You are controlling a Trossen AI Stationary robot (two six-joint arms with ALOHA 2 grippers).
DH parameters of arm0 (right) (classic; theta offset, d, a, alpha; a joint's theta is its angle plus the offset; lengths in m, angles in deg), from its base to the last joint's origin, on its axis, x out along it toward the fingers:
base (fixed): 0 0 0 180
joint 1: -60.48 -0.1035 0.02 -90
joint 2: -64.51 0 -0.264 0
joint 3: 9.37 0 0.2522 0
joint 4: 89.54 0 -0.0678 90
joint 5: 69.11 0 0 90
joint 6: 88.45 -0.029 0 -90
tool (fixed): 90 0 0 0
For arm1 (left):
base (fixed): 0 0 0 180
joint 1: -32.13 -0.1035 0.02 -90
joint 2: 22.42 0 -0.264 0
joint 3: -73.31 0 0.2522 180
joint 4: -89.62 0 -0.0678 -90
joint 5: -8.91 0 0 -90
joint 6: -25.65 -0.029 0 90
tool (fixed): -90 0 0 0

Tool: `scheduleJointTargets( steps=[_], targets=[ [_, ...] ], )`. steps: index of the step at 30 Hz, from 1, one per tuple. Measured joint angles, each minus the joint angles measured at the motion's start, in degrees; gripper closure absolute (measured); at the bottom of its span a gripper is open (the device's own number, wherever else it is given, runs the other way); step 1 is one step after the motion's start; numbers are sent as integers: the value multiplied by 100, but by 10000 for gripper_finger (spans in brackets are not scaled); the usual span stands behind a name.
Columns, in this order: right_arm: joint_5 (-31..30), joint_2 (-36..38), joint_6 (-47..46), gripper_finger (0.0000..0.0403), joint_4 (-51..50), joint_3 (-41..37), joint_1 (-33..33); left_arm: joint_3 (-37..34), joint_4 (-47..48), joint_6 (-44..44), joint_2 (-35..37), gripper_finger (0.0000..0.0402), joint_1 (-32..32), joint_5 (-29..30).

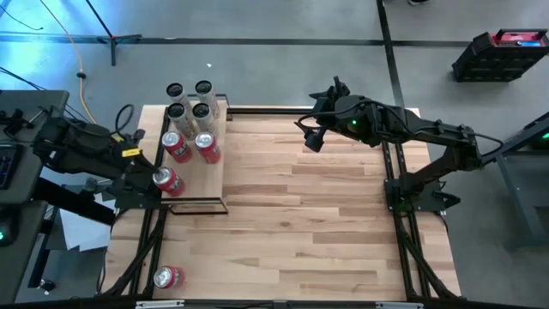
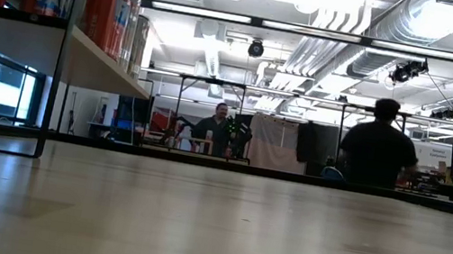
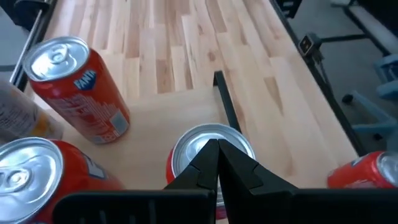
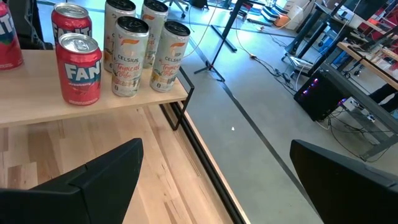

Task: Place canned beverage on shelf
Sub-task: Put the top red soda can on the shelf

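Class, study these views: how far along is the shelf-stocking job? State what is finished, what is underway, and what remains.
Done: four white cans and three red cans stand on the shelf. Underway: the left tool, shut, sits over the nearest red can. Remaining: one red can waits on the table's near edge. The right tool hangs open, idle.

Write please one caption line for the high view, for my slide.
Left gripper, shut, beside a red can on the shelf; right gripper open over the table's far edge.

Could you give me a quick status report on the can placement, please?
Left gripper shut above a red can standing on the shelf. Right gripper open, waiting over the table's far side. One red can left on the table.
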Motion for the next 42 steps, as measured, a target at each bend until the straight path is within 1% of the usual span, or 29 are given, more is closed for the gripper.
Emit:
scheduleJointTargets(
  steps=[2,6,11,28,36,42],
  targets=[
    [0,0,1,11,-1,0,-1,43,10,80,4,401,0,-1],
    [0,0,0,11,1,0,-2,-56,321,284,4,401,0,-15],
    [0,0,0,11,-1,0,-2,-197,300,380,2,401,0,-385],
    [0,0,0,11,-1,0,0,-183,301,314,-88,401,0,27],
    [0,0,0,11,-1,0,-1,-41,282,314,-92,401,0,76],
    [0,1,0,11,-1,0,0,-12,-69,290,-210,401,-2,-79]
  ],
)
